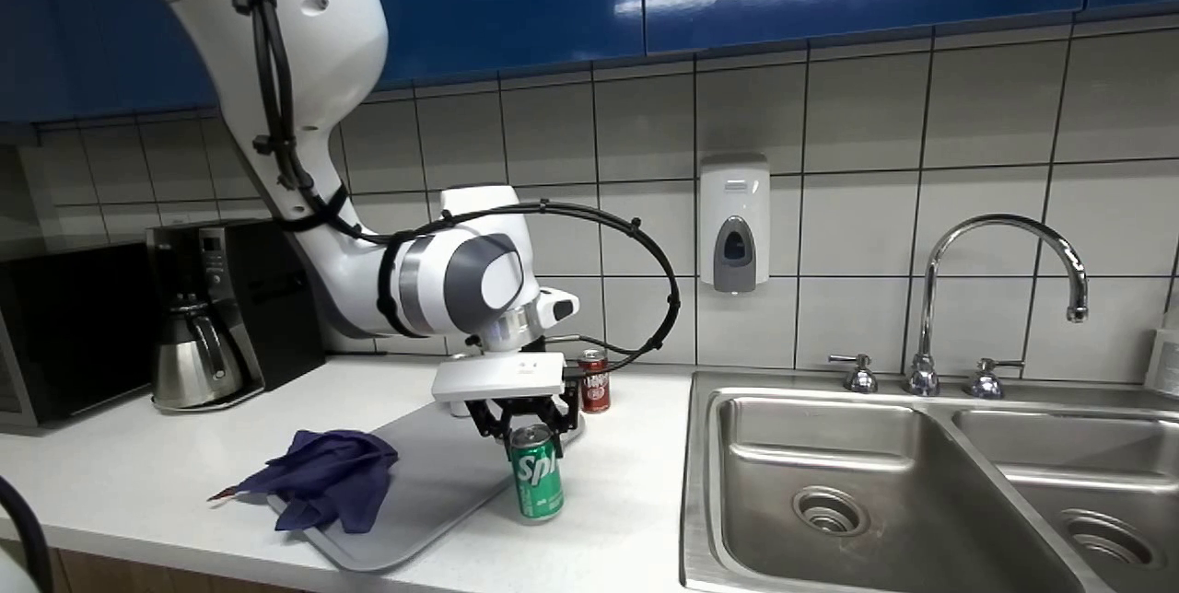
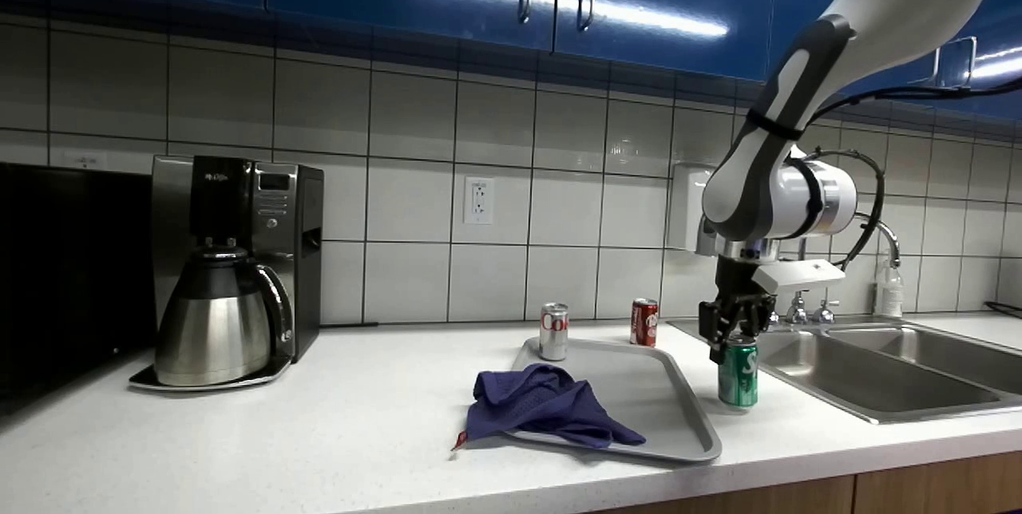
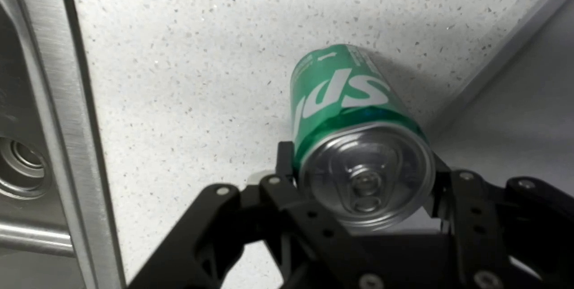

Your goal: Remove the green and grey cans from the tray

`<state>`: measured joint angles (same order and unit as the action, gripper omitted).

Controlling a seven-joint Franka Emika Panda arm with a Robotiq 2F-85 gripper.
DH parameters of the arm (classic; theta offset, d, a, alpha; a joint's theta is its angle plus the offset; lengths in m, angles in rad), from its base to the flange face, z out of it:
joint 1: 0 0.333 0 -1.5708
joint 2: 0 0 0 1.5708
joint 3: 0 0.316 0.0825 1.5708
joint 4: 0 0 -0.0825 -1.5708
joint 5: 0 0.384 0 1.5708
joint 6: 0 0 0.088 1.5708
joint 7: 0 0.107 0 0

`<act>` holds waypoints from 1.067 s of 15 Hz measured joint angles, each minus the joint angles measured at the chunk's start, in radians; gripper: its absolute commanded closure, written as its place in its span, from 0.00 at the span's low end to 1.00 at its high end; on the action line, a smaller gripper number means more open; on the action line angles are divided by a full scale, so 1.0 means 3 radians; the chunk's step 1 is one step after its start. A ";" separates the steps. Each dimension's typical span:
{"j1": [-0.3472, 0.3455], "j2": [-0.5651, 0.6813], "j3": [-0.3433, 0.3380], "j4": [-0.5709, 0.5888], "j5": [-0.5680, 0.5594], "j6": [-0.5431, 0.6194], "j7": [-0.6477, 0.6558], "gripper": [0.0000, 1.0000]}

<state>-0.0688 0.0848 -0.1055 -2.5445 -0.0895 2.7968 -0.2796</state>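
The green can (image 1: 537, 482) stands upright on the white counter beside the tray, on the sink side; it also shows in an exterior view (image 2: 738, 378) and in the wrist view (image 3: 336, 87). My gripper (image 3: 363, 163) has its fingers on both sides of the can's top and looks shut on it. The gripper also shows at the can's top in an exterior view (image 1: 533, 446). The grey can (image 2: 553, 332) stands upright on the far left corner of the grey tray (image 2: 671, 394); in an exterior view it is mostly hidden behind the gripper.
A purple cloth (image 2: 551, 406) lies over the tray's near left part. A red can (image 2: 644, 322) stands on the counter behind the tray. The steel sink (image 1: 705, 482) is to the right of the green can. A coffee maker (image 2: 231, 274) stands at the left.
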 measured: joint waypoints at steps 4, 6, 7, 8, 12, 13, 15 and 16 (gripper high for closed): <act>-0.0001 0.0038 0.0000 0.0000 -0.0004 0.0000 0.0000 0.05; -0.0004 0.0040 0.0000 0.0005 -0.0005 0.0000 0.0000 0.00; -0.0007 0.0040 -0.0001 0.0009 -0.0005 0.0000 0.0000 0.00; -0.0011 0.0040 -0.0001 0.0013 -0.0005 0.0001 0.0000 0.00; -0.0036 0.0030 -0.0001 0.0028 -0.0004 0.0042 0.0000 0.00; -0.0041 0.0022 -0.0001 0.0032 -0.0004 0.0065 0.0000 0.00; -0.0042 -0.0001 -0.0001 0.0041 -0.0002 0.0105 0.0000 0.00; -0.0042 -0.0017 0.0001 0.0048 0.0001 0.0119 0.0000 0.00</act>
<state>-0.0814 0.0797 -0.1053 -2.5301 -0.0891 2.8323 -0.2796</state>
